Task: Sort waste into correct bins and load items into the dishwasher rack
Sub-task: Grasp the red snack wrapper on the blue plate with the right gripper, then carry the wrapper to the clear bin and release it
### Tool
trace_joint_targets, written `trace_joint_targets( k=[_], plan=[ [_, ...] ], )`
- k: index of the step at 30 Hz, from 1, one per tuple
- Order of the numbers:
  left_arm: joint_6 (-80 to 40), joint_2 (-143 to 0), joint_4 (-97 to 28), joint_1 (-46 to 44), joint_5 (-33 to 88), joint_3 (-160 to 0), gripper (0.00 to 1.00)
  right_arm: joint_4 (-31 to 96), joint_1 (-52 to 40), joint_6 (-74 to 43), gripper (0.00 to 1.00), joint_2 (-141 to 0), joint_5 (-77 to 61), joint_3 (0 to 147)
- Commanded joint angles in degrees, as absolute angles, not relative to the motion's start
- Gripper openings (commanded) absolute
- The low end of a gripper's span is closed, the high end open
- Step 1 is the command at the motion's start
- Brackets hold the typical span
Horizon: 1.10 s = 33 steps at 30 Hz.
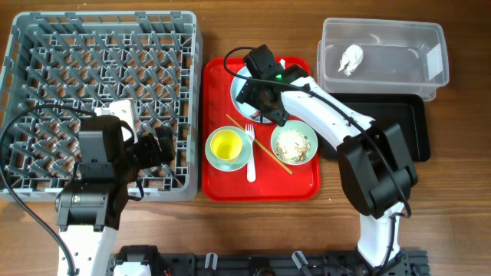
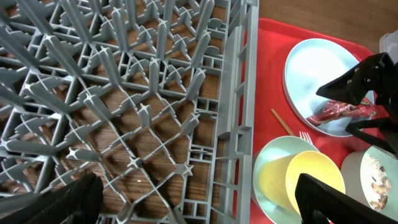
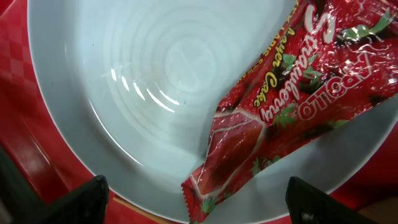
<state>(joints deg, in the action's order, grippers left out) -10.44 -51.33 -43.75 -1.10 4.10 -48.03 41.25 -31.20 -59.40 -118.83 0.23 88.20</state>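
Note:
My right gripper hovers open over the pale blue plate on the red tray. In the right wrist view its fingers straddle the end of the red snack wrapper lying on the plate, not closed on it. My left gripper is open and empty over the right front edge of the grey dishwasher rack. The yellow cup sits in the light blue bowl. Rice scraps fill the mint-green bowl. The white fork lies between the bowls. The tissue is in the clear tub.
The black tray lies in front of the clear tub at the right. A thin wooden stick lies across the red tray. The rack holds nothing. The cup is just right of the rack wall.

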Motion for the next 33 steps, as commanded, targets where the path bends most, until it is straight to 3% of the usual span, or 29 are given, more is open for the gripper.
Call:
trace_joint_targets(
  k=[1,9,10,11,14,17,28,33],
  plan=[
    [-11.0,-51.0,-43.8,-0.8,3.6,-49.1,1.00,41.1,-31.3,-61.5,0.91,-120.4,2.7,87.6],
    [-11.0,-51.0,-43.8,-0.8,3.6,-49.1,1.00,40.2,-31.3,-61.7,0.88,-123.4,3.3,87.6],
    [-11.0,-51.0,-43.8,-0.8,3.6,-49.1,1.00,39.8,-31.3,-61.6,0.82,-123.4,3.4,87.6],
    [-11.0,-51.0,-43.8,-0.8,3.6,-49.1,1.00,39.4,-31.3,-61.5,0.59,-123.4,3.4,87.6],
    [-11.0,-51.0,-43.8,-0.8,3.6,-49.1,1.00,39.7,-31.0,-61.5,0.25,-123.3,3.4,87.6],
    [-11.0,-51.0,-43.8,-0.8,3.6,-49.1,1.00,39.7,-30.5,-59.8,0.05,-122.1,3.4,87.7],
    [-10.9,-51.0,-43.8,-0.8,3.6,-49.1,1.00,40.5,-21.2,-40.0,0.04,-104.1,3.5,87.9],
    [-10.9,-51.0,-43.8,-0.8,3.6,-49.1,1.00,40.9,-12.8,-41.2,0.04,-99.0,7.9,87.9]
  ],
)
